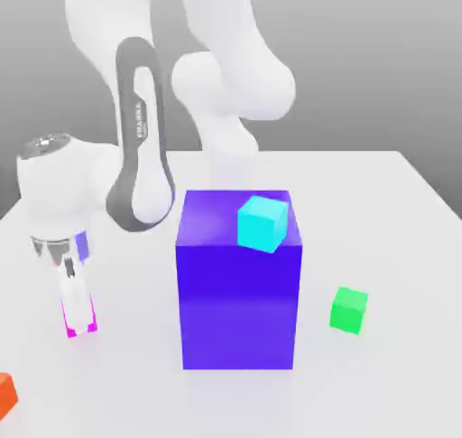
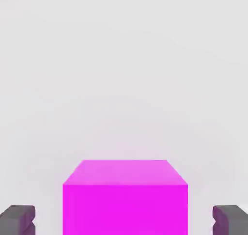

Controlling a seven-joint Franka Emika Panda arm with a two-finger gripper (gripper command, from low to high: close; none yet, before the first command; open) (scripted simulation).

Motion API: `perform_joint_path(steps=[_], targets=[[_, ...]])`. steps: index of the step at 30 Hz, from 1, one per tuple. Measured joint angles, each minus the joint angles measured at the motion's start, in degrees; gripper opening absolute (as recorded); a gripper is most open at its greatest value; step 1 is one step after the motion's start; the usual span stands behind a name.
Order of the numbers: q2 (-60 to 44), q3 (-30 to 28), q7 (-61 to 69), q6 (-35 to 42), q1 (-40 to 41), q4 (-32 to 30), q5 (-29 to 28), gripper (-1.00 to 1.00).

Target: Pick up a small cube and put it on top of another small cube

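Your pincer [image 2: 124,220] stands apart around the magenta cube [image 2: 125,209], so you've reached it, but gripping, lifting and stacking on the green cube [image 1: 348,311] remain.

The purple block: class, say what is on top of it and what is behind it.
On top of the purple block sits the cyan cube. The table directly behind is hidden; whatever might be there cannot be seen.

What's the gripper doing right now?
Gripper: open, fingers either side of the magenta cube, not touching it.
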State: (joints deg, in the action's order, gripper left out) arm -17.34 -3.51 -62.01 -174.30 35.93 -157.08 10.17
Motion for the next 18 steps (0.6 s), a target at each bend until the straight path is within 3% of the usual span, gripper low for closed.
perform_joint_path(steps=[7, 12, 18], targets=[[3.07, -1.31, -1.26, 2.40, -0.97, -0.63, -1.55, -1.00], [12.28, -4.49, -4.71, 10.00, -2.56, -2.23, -8.01, -1.00], [10.60, -5.26, 9.71, 13.20, -0.87, 1.98, -17.34, -1.00]])
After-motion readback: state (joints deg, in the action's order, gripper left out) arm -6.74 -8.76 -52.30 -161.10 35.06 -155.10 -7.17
